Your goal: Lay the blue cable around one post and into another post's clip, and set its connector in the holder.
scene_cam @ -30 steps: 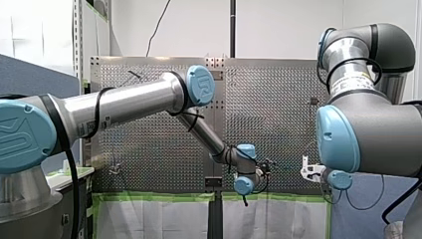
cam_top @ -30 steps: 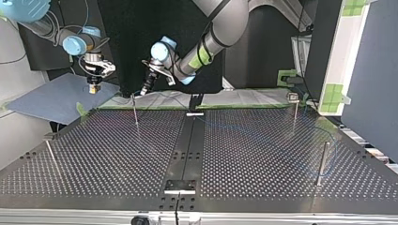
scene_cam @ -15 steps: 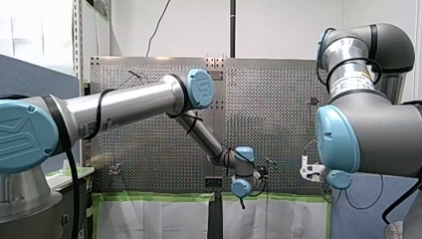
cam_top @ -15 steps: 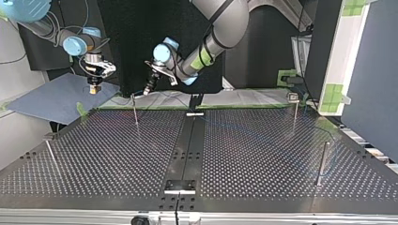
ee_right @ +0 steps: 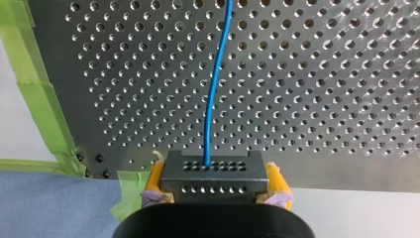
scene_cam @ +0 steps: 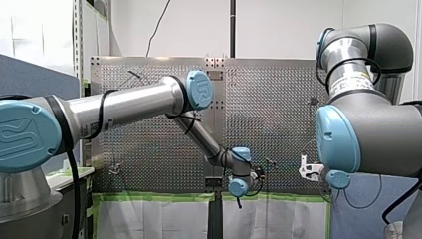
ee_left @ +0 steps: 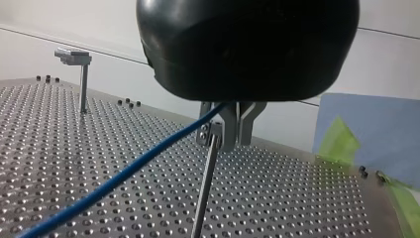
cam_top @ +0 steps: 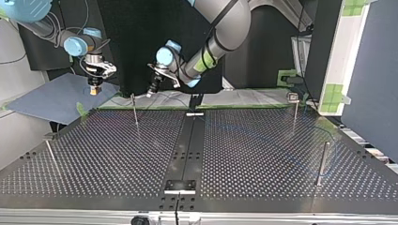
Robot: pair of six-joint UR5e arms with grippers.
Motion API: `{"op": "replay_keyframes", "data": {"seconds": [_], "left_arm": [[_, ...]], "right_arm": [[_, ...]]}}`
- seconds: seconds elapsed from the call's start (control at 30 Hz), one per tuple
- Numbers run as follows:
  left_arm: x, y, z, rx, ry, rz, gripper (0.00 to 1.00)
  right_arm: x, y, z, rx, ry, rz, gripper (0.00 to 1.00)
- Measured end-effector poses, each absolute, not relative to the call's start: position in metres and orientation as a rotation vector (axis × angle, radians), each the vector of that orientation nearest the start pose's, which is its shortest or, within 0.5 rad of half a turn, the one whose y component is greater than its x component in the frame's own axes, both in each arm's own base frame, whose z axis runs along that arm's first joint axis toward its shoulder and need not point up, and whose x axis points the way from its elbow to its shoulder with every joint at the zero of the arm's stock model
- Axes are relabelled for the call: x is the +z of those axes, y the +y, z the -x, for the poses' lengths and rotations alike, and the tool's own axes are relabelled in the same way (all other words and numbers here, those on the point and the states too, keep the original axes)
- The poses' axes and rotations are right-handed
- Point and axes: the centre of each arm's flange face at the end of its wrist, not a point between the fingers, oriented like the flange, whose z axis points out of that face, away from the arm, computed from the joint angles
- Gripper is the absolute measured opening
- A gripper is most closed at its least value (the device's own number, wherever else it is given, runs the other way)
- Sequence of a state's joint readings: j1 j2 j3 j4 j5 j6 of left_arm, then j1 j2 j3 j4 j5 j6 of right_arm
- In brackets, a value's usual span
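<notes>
Blue cable (ee_left: 124,169) gripped; left end effector (cam_top: 151,92) shifted rightward, top view.

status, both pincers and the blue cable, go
Left pincer shut on blue cable, thin post close beside it. Right pincer shut on connector, at the table edge.

Bright even light glints off the table (cam_top: 263,154)

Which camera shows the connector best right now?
Right wrist view: the connector sits close up between my right gripper's yellow pads, blue cable leaving it. Top view shows a speck; front and left wrist views, nothing.
</notes>
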State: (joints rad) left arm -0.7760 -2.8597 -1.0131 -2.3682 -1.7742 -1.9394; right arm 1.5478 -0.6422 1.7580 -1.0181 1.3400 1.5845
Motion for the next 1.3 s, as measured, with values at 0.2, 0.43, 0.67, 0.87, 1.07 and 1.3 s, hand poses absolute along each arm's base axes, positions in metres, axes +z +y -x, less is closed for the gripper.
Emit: {"op": "replay_keyframes", "data": {"seconds": [0.2, 0.43, 0.67, 0.87, 1.07, 1.3], "left_arm": [[-0.077, -0.637, -0.501, -0.74, 1.569, -0.167, 0.0], [-0.073, -0.638, -0.505, -0.747, 1.557, -0.171, 0.0], [-0.069, -0.643, -0.506, -0.78, 1.544, -0.201, 0.0], [-0.066, -0.645, -0.507, -0.78, 1.555, -0.225, 0.0], [-0.066, -0.645, -0.508, -0.774, 1.566, -0.231, 0.22], [-0.069, -0.64, -0.508, -0.764, 1.576, -0.223, 0.78]], "right_arm": [[-0.042, -0.604, -0.143, 1.35, -1.183, -1.417, 0.0], [-0.04, -0.608, -0.144, 1.368, -1.179, -1.404, 0.0], [-0.04, -0.609, -0.145, 1.375, -1.174, -1.399, 0.0], [-0.039, -0.61, -0.144, 1.381, -1.171, -1.391, 0.0], [-0.039, -0.61, -0.143, 1.379, -1.175, -1.394, 0.0], [-0.04, -0.609, -0.145, 1.377, -1.181, -1.402, 0.0]]}}
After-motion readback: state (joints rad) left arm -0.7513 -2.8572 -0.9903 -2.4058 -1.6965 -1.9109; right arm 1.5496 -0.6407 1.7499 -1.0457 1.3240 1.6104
